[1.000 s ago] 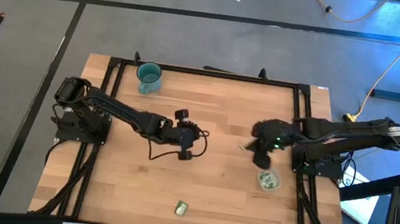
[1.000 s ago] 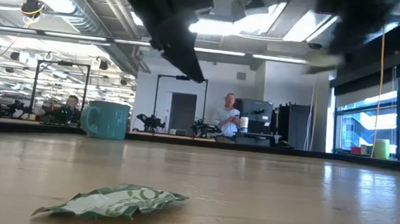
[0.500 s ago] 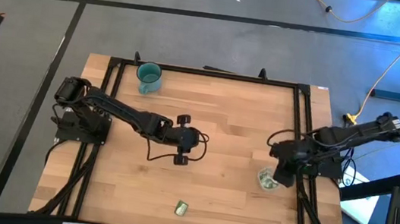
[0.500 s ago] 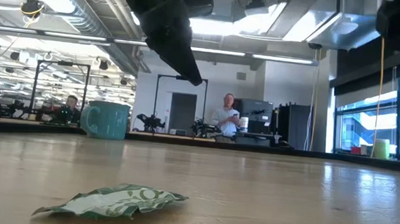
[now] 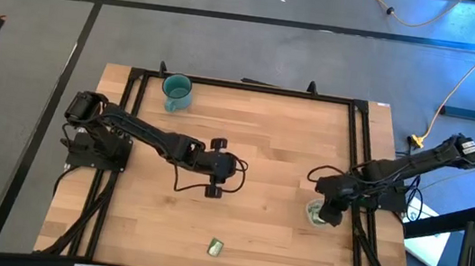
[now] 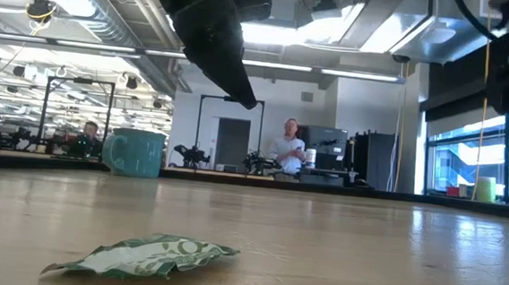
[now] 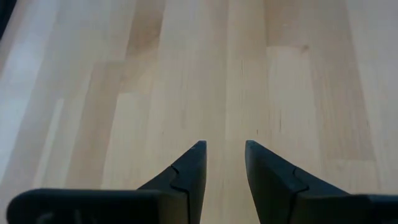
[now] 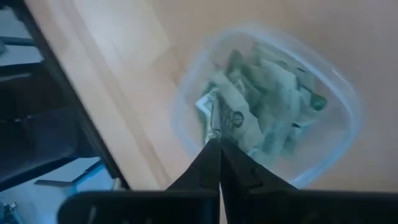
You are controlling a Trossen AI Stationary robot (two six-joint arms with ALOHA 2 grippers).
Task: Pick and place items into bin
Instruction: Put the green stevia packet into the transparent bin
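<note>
Now I see my right gripper (image 8: 217,144) pinching a green packet (image 8: 229,115) above the bin (image 8: 346,106) at the table's right edge, while the left gripper (image 7: 224,149) waits open mid-table.

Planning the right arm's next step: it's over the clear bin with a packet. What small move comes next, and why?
Probably open the jaws. The right gripper is shut on a packet pinched by its edge, hanging right above the clear bin, which already holds other packets. Letting go should drop it inside. The left gripper waits open over bare wood.
</note>
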